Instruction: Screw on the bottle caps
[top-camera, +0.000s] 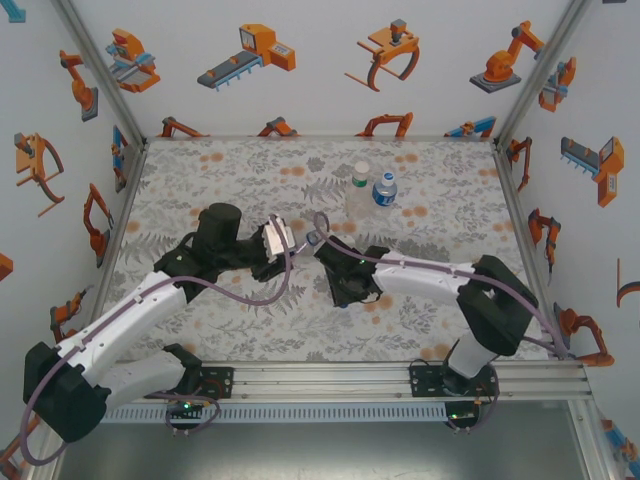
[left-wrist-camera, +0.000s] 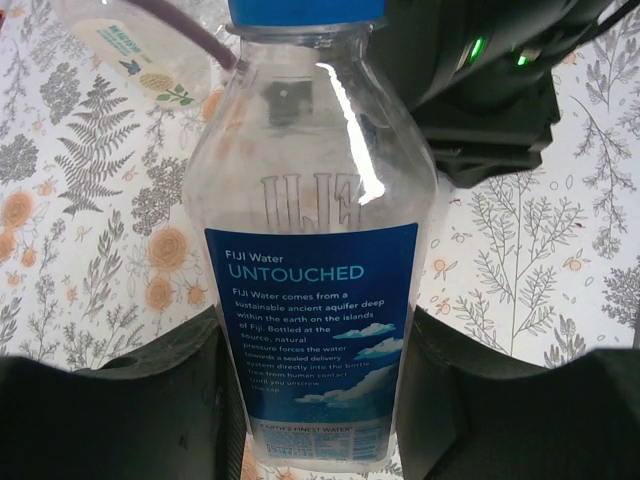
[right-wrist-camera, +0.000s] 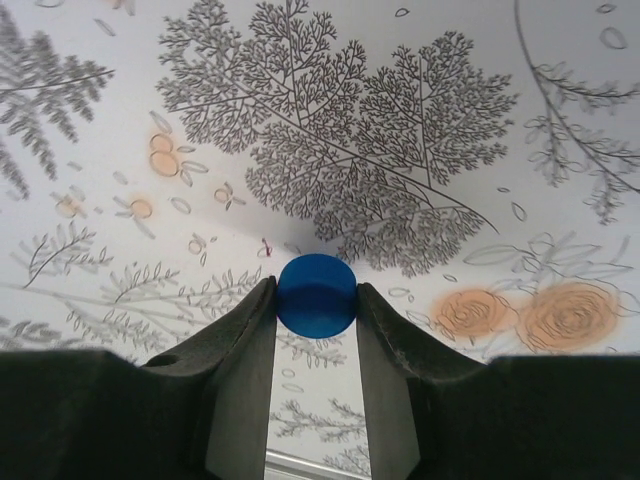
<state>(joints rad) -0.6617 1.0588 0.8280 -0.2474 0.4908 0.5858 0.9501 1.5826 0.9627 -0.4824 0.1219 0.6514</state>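
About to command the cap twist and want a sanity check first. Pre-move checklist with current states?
1. Left gripper clamped on the Fiji bottle: ok.
2. Right gripper fingers touching the blue cap on both sides: ok.
3. Blue cap sitting on the bottle's neck, per left wrist view: ok.
4. Cap square on the thread: cannot tell.
5. Wide bottle and slim bottle upright, apart from both arms: ok.

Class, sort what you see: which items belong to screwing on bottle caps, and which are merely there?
Job: Fiji bottle, blue cap, wider bottle, slim blue-labelled bottle.
Merely there: floral table cover, purple cable, robot wall stickers.
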